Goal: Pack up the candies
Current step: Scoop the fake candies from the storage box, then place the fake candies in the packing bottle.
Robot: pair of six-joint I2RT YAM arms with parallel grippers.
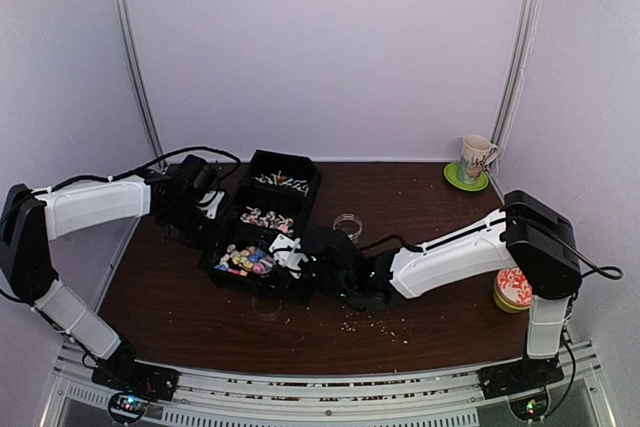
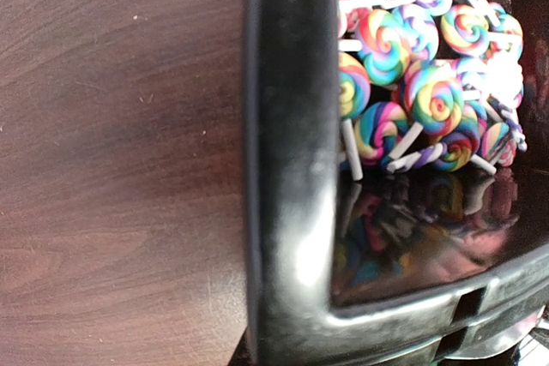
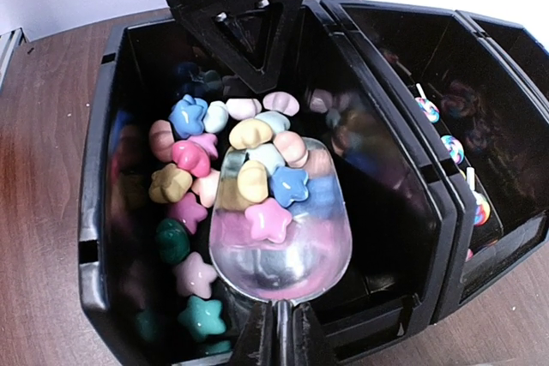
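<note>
The candies are star-shaped sweets (image 3: 193, 156) in pink, yellow, blue, green and white, lying in the nearest black bin (image 3: 94, 212). My right gripper (image 3: 279, 339) is shut on the handle of a clear plastic scoop (image 3: 287, 250). The scoop lies inside that bin with several stars in its bowl. In the top view my right gripper (image 1: 290, 252) is over this bin (image 1: 215, 272). My left gripper (image 1: 208, 203) is at the bins' left side. Its wrist view shows only the table top, a bin rim (image 2: 287, 169) and swirl lollipops (image 2: 433, 96); its fingers are hidden.
Three black bins stand in a diagonal row; the middle one (image 1: 290, 209) holds lollipops, the far one (image 1: 305, 169) holds small white-sticked items. A small clear cup (image 1: 347, 226) stands right of the bins. A mug on a green saucer (image 1: 476, 159) and a round tin (image 1: 514, 290) are at the right. Beige crumbs (image 1: 370, 325) lie near the front.
</note>
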